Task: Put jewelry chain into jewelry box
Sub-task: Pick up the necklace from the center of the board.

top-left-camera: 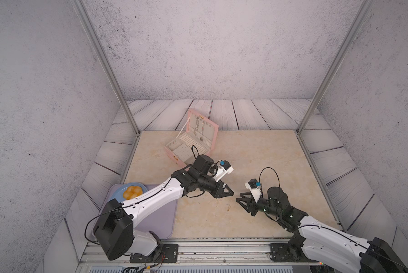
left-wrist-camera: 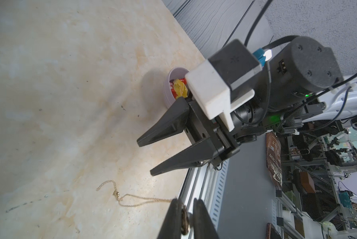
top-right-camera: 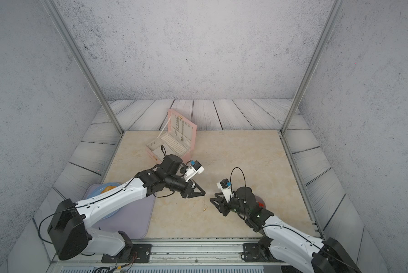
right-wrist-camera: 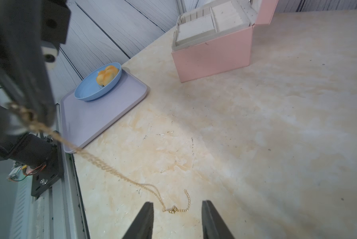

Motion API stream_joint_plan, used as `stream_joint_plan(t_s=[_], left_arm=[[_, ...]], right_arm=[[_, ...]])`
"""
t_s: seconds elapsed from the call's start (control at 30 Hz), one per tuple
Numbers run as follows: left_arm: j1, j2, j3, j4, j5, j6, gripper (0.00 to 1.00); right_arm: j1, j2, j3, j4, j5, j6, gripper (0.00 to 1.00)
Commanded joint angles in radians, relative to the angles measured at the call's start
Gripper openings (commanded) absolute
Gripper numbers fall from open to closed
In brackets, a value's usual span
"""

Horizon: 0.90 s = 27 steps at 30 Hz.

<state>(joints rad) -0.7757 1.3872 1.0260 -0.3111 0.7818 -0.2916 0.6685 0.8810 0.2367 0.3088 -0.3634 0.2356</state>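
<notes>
jewelry chain [right-wrist-camera: 115, 172] hangs pinched in the shut left gripper [top-left-camera: 231, 193], clasp end lying on the table [top-left-camera: 269, 165]; right gripper [right-wrist-camera: 177, 203], jaws parted and empty, is near it, likely to gather slack for the far jewelry box [right-wrist-camera: 212, 60].

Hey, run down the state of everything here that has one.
jewelry box: lid open.
jewelry chain: one end pinched, clasp end lying on the table.
left gripper: shut on the jewelry chain.
right gripper: open, empty.
blue plate: holds bread rolls.
small bowl: holds wrapped sweets.
</notes>
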Motion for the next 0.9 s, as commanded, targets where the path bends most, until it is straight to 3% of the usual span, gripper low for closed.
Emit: stream_joint_plan(t_s=[0.0, 0.3, 0.6, 0.87], left_arm=[[0.011, -0.032, 0.036, -0.015, 0.002, 0.024, 0.00], [0.013, -0.083, 0.090, -0.007, 0.005, 0.070, 0.01], [0.013, -0.068, 0.175, -0.040, 0.069, 0.105, 0.01], [0.014, -0.068, 0.204, -0.029, 0.114, 0.100, 0.01]], right_arm=[[-0.001, -0.042, -0.016, 0.000, -0.013, 0.009, 0.43], [-0.001, -0.099, 0.027, 0.054, -0.135, 0.037, 0.55], [-0.001, -0.152, 0.071, 0.106, -0.121, 0.073, 0.62], [-0.001, -0.055, 0.096, 0.229, -0.142, 0.095, 0.64]])
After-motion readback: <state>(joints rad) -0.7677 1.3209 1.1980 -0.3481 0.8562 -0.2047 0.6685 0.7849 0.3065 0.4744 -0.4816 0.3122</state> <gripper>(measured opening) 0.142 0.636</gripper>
